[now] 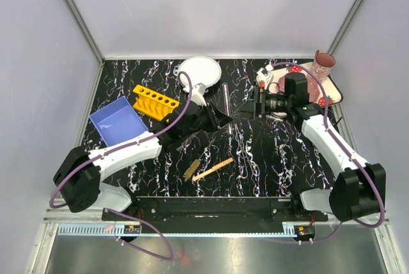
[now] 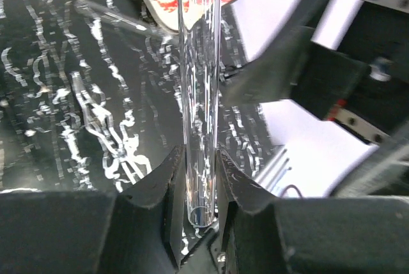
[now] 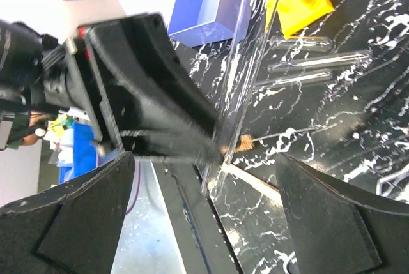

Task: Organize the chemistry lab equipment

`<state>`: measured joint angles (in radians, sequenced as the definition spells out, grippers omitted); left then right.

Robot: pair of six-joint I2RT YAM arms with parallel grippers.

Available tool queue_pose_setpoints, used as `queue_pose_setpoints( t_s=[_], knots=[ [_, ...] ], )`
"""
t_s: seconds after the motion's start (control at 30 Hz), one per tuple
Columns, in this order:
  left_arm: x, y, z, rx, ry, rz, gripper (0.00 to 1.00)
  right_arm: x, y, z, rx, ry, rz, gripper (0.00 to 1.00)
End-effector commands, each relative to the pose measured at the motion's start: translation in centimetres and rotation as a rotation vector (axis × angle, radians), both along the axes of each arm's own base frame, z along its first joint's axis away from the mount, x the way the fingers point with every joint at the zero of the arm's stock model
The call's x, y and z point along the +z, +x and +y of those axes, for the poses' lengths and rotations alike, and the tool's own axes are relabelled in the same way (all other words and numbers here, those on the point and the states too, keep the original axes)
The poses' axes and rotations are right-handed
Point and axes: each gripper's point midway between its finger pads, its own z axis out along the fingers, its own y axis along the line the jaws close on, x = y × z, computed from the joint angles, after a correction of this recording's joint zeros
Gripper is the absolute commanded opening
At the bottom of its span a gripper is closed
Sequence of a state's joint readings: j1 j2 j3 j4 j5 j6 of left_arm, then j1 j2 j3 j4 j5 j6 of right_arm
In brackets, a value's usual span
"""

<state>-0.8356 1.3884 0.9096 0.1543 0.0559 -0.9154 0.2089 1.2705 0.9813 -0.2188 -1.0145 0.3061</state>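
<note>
My left pincer [image 2: 199, 162] is closed narrowly on a slender clear tube [image 2: 199, 63], gripping it near its rounded end so the rest juts out past my fingertips at the middle of the table [image 1: 275, 159]. My right pincer [image 1: 257, 105] gapes wide and empty just right of that tube. The yellow rack [image 1: 155, 102] sits far left. The brown brush [image 1: 191, 170] and wooden stick [image 1: 213, 169] lie nearer.
</note>
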Motion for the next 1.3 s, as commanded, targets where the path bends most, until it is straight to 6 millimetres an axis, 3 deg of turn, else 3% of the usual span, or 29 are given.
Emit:
queue_pose_setpoints(
  t_s=[0.0,0.13,0.37,0.6,0.83,1.1,1.13,1.17,1.27],
  knots=[
    [6.5,-0.7,-1.0,0.006,-0.22,-0.104,0.19,3.3,2.4,2.3,-0.044,0.067,-0.011,0.95],
    [6.8,-1.2,-0.9,0.005,-0.235,-0.106,0.19,3.5,3.4,2.8,-0.051,0.074,0.017,0.93],
    [7.1,-1.6,-1.1,0.006,-0.254,-0.11,0.19,3.3,3.3,3.8,-0.036,0.101,0.085,0.83],
    [6.9,-1.4,-0.7,0.046,-0.258,-0.112,0.19,3.1,2.7,4.4,-0.016,0.124,0.111,0.66],
    [6.9,-1.5,-0.7,0.052,-0.266,-0.105,0.2,2.2,2.0,5.0,0.014,0.108,0.113,0.36],
    [7.5,-1.9,-0.7,0.042,-0.278,-0.114,0.2,0.9,1.5,5.3,0.031,0.062,0.105,0.32],
    [7.5,-1.9,-0.7,0.042,-0.278,-0.114,0.2,0.9,1.5,5.3,0.033,0.058,0.1,0.28],
    [7.6,-1.9,-0.7,0.042,-0.278,-0.114,0.2,1.1,1.6,5.3,0.035,0.058,0.087,0.16],
    [7.6,-2.1,-0.4,0.041,-0.279,-0.115,0.27,1.5,1.5,5.2,0.041,0.046,0.055,0.08]
  ],
)
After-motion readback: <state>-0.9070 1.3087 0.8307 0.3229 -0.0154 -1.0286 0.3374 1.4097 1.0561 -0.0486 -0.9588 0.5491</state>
